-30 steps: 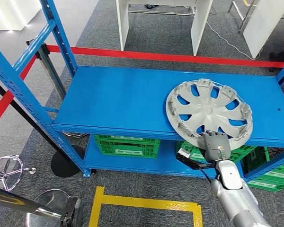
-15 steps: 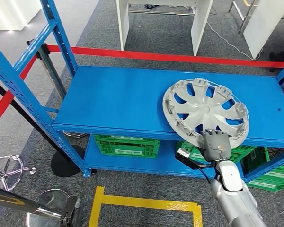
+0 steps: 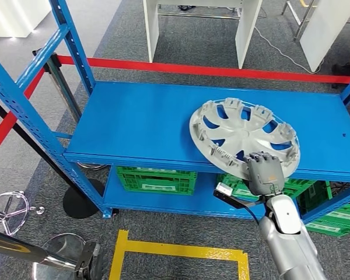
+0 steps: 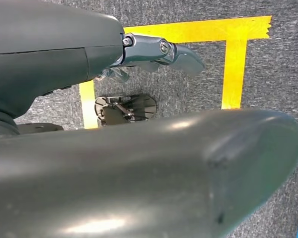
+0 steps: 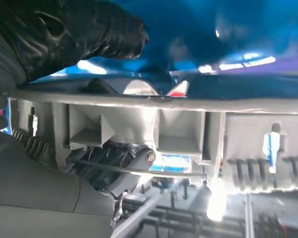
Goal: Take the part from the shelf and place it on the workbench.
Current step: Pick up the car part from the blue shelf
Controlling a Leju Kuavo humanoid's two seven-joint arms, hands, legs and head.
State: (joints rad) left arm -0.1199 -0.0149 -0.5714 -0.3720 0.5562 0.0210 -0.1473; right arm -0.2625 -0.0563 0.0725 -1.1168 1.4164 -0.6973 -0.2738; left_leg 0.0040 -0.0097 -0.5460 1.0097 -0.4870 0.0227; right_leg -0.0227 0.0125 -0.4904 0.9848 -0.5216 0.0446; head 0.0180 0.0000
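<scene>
While the right hand (image 3: 264, 173) grips it, the hubcap (image 3: 244, 136) has seemingly slid left.

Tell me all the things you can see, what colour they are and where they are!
hubcap: one, silver-grey, on the top shelf, its near edge over the shelf's front edge
shelf rack: one, blue, in the middle
crates: several, green, on the lower shelf
barrier tape: red, stretched behind the rack
floor tape: yellow, on the grey carpet in front of the rack
white furniture: white legs, far behind the tape
stools: shiny metal, low on the left
right hand: one, grey, gripping the hubcap's near rim
right arm: one, silver, coming up from below
</scene>
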